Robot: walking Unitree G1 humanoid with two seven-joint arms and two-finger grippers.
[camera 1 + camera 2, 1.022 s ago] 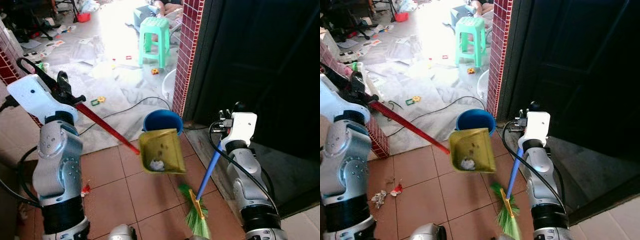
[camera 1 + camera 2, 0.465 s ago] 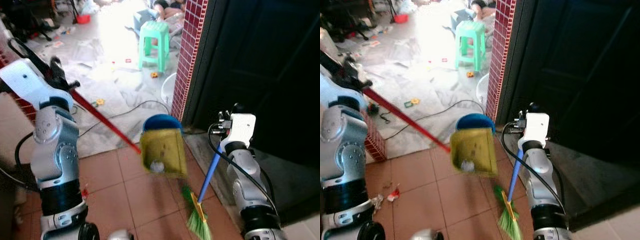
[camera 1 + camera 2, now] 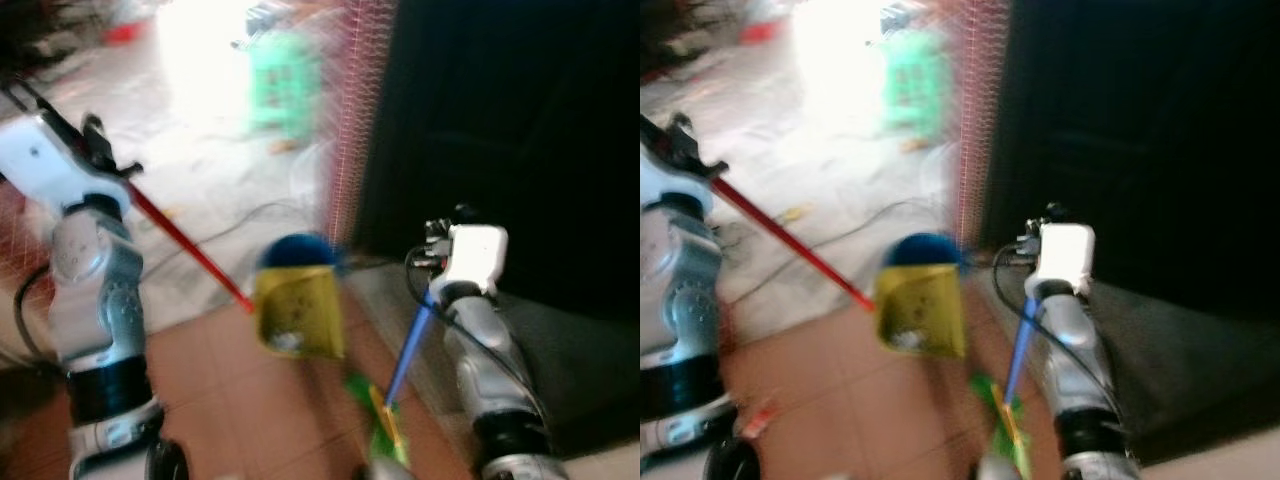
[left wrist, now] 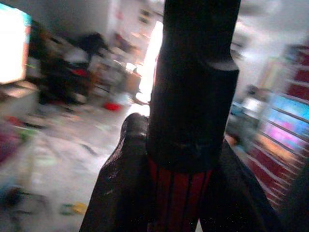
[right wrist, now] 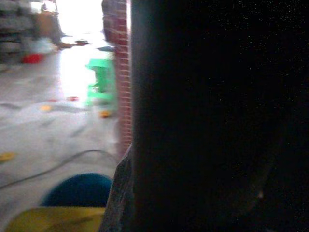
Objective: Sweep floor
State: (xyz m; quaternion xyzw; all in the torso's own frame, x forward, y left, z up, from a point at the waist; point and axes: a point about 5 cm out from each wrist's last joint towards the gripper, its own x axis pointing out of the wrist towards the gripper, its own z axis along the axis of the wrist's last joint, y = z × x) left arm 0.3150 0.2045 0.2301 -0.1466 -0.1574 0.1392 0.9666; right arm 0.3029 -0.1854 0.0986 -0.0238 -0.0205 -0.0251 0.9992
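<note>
The head views are blurred. My left gripper is shut on the red handle of a yellow dustpan, raised at the left. The pan hangs just in front of a blue bucket, with white litter lying in it. In the left wrist view the black fingers clamp the red handle. My right gripper is shut on a broom's blue handle; its green bristles rest on the tiled floor.
A red tiled pillar and a dark doorway stand right of the bucket. A green stool and a black cable are on the bright floor beyond. Some scraps lie on the tiles by my left side.
The whole picture has shifted and blurred, so the camera is moving. The dustpan and broom stay held in the same grips, and the pan stays by the bucket.
</note>
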